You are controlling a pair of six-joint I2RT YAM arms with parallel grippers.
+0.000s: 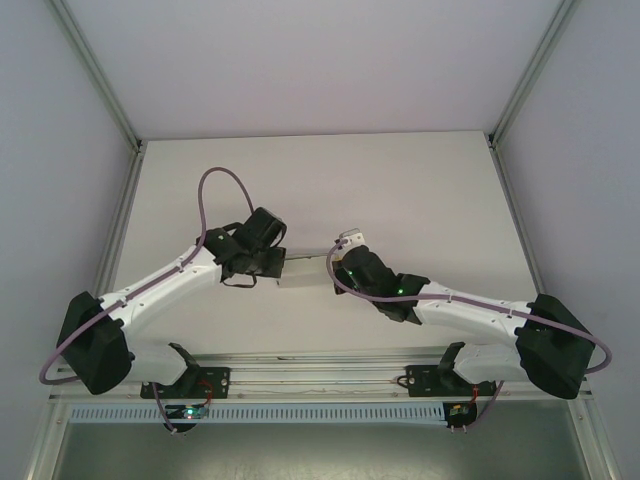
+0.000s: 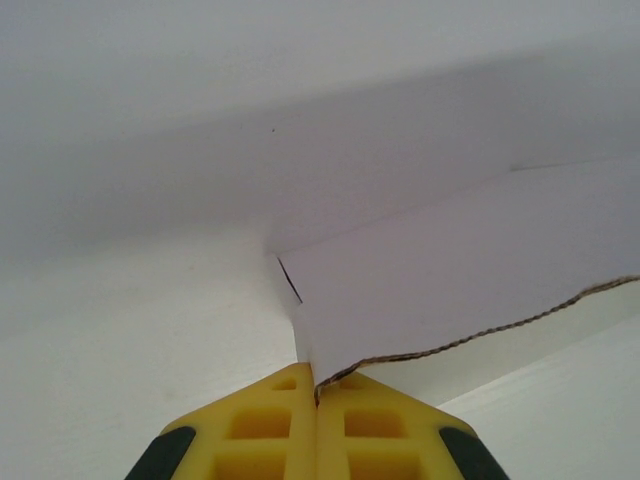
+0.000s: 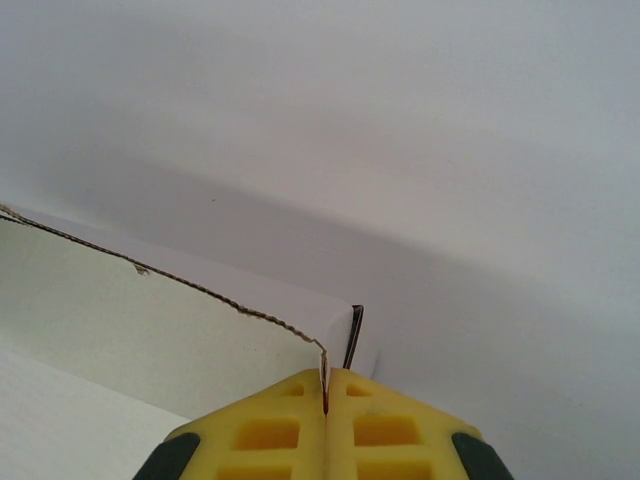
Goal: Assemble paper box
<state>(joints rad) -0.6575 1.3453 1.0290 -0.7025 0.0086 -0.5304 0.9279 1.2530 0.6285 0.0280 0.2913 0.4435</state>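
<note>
White table [image 1: 400, 190] inside a pale-walled enclosure [image 1: 300, 60], metal rail [image 1: 320, 372] along the near edge with both arm bases bolted to it.

Left arm: base at lower left, the link runs up and right toward table centre, and the black wrist is bent inward to point right. A purple cable [image 1: 215, 178] loops above it. Right arm: base at lower right, the link runs left and slightly up, and the wrist points left. The two wrists face each other near mid-table with only a short gap between them.

The paper box [image 1: 305, 268] sits in that gap as a small white card piece bridging the two wrists. From the top view I cannot tell whether it rests on the table or is lifted.

Left tool [image 2: 316, 385]: yellow pads [image 2: 265, 425] pressed together, with the box's card [image 2: 450, 290] caught in the seam by a corner. The panel spreads up and right from the pinch, its rough brown cut edge running to the right, with a crease and small slit near the pinch.

Right tool [image 3: 326, 385]: yellow pads [image 3: 390, 430] pressed together, pinching a corner of the box [image 3: 150, 330]. The panel stretches left, its ragged brown edge rising toward the upper left, and a folded wall with a dark slit is just above the pinch.

Both wrist views look low across plain white surface.
</note>
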